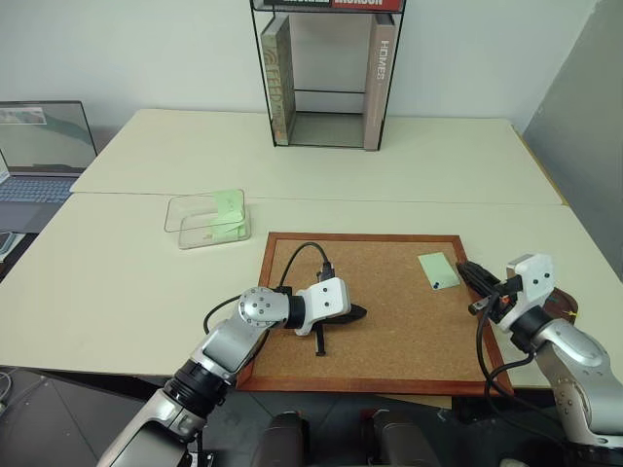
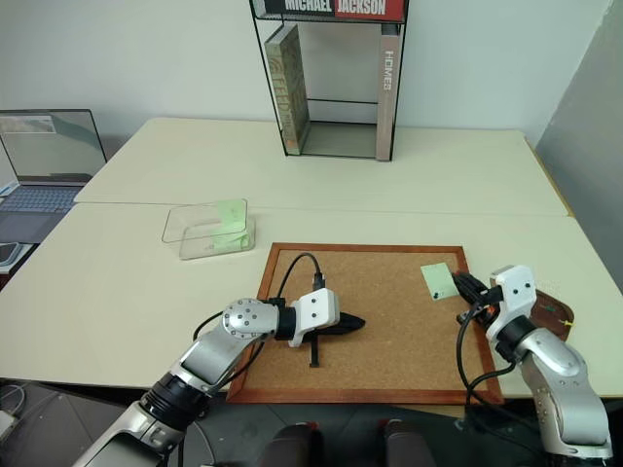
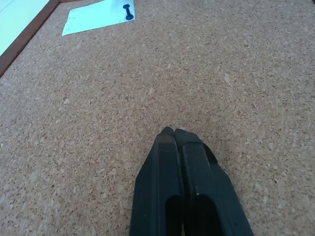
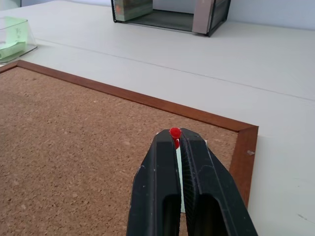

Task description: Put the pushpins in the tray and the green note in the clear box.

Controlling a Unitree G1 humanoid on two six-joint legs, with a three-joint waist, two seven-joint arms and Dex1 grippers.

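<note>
The corkboard (image 1: 389, 321), wood-framed, lies flat on the cream worktop (image 1: 117, 282) and serves as the reference for everything else.

Off the corkboard's far left corner stands the clear box (image 1: 206, 219). A green paper slip (image 1: 230, 206) leans inside it against the wall nearer the corkboard. I cannot tell whether anything else lies in the box.

On the corkboard, near its far right corner, lies the green note (image 1: 439, 270), flat on the cork. A dark pushpin (image 3: 128, 11) stands in the note at one of its edges, its head up.

The right claw (image 4: 176, 137) hangs above the right edge of the corkboard, beside the note. Its two black fingers are pressed together on a red pushpin (image 4: 174, 132), whose head sits at the very tips.

Just off the corkboard's right edge, behind the right claw's wrist, a part of the dark reddish-brown tray (image 2: 551, 309) shows on the worktop. What lies in it is too small to make out.

The left claw (image 1: 356, 312) lies low over the middle of the corkboard, towards its near left part, pointing across the cork to the right. Its fingers are fully closed, tip against tip, with nothing between them.

Well beyond the corkboard's far edge stands a black-framed glass book stand (image 1: 326, 73) with books upright at both of its sides.
</note>
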